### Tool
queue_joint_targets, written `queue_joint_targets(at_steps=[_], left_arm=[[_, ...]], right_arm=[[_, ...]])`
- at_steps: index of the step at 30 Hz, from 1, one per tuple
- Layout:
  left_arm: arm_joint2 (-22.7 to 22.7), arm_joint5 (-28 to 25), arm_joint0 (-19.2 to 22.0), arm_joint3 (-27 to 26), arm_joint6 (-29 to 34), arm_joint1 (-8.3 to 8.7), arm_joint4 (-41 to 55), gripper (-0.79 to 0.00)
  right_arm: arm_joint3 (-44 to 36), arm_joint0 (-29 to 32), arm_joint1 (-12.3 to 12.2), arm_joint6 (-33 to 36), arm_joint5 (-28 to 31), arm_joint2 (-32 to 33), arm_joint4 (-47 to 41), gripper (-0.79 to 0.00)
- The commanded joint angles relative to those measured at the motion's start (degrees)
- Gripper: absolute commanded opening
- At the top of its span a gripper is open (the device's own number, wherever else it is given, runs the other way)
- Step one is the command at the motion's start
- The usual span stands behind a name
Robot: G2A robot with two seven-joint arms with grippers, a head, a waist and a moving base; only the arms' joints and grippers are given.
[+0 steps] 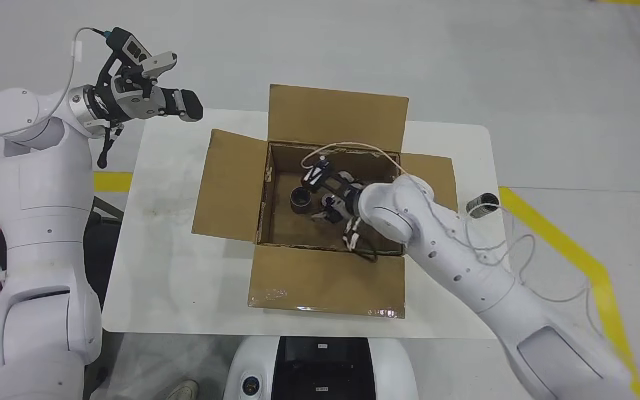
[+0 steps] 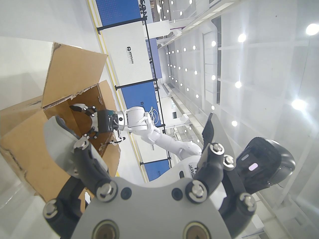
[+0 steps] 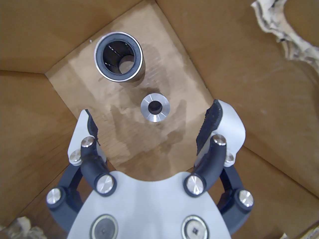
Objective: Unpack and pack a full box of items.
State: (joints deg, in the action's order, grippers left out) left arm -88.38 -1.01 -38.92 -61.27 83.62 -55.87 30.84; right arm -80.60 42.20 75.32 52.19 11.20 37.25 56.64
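An open cardboard box stands in the middle of the white table. On its floor a large metal sleeve stands upright, with a small metal bushing beside it. My right gripper hangs open inside the box, just above the small bushing and touching nothing. From above, the right gripper sits beside the large sleeve. My left gripper is held high past the table's far left corner, open and empty, fingers spread wide.
Another metal cylinder lies on the table right of the box. The box flaps are folded outward on all sides. Torn paper clings to the box wall. The left wrist view takes in the box and the right gripper farther off.
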Motion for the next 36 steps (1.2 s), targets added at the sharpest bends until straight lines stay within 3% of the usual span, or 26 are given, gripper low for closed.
queue_joint_targets(at_steps=[1,12,15,21,23,36], left_arm=[[0.0,0.0,0.0,0.0,0.0,0.00,0.0,0.000],[0.0,0.0,0.0,0.0,0.0,0.00,0.0,0.000],[0.0,0.0,0.0,0.0,0.0,0.00,0.0,0.000],[0.0,0.0,0.0,0.0,0.0,0.00,0.0,0.000],[0.0,0.0,0.0,0.0,0.0,0.00,0.0,0.000],[0.0,0.0,0.0,0.0,0.0,0.00,0.0,0.000]], right_arm=[[1.4,-0.5,0.4,0.1,0.2,-0.5,0.1,0.000],[7.0,-2.1,2.3,-0.3,0.5,-2.2,0.5,0.000],[8.2,-2.3,2.8,-0.3,0.7,-2.6,0.7,-0.074],[9.3,-2.1,3.5,-0.1,0.9,-3.3,1.6,-0.102],[9.4,-2.0,3.6,-0.2,1.0,-3.2,1.7,-0.188],[8.1,-1.1,4.1,-1.0,1.0,-2.0,3.6,-0.526]])
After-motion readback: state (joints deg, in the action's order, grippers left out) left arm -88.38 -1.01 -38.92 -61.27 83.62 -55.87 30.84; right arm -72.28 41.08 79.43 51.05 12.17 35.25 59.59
